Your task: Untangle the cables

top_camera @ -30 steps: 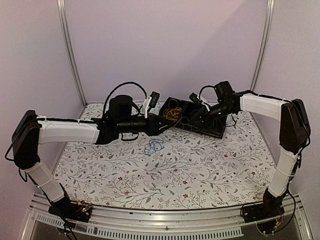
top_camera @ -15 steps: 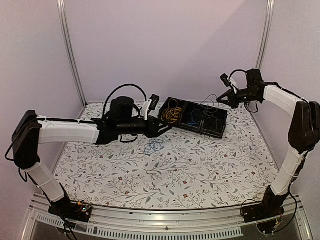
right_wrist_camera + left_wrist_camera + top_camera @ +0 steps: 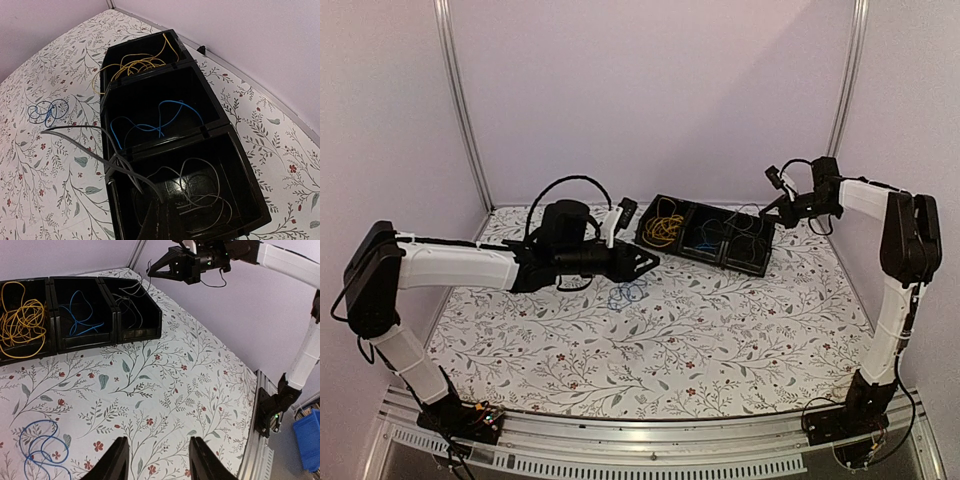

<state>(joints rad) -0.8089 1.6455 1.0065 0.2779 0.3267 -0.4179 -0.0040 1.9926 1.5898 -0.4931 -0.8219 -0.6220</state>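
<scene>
A black three-bin tray [image 3: 752,268] holds yellow cables [image 3: 665,228], a blue cable [image 3: 705,243] and thin grey cables [image 3: 745,235], one colour per bin. Another blue cable [image 3: 628,293] lies looped on the table. My right gripper [image 3: 769,209] is raised beside the tray's right end and is shut on grey cable strands [image 3: 80,137] that trail out over the tray's rim [image 3: 165,144]. My left gripper [image 3: 650,260] is open and empty, well above the table near the loose blue cable [image 3: 42,445], which lies left of its fingers [image 3: 117,462].
The floral tablecloth [image 3: 720,340] covers the table. Metal posts [image 3: 460,100] and purple walls stand behind. The front rail [image 3: 640,440] runs along the near edge. A blue crate [image 3: 307,437] sits beyond the table's near edge.
My right gripper has drawn back to the right with grey cable in it. My left gripper has come down a little.
</scene>
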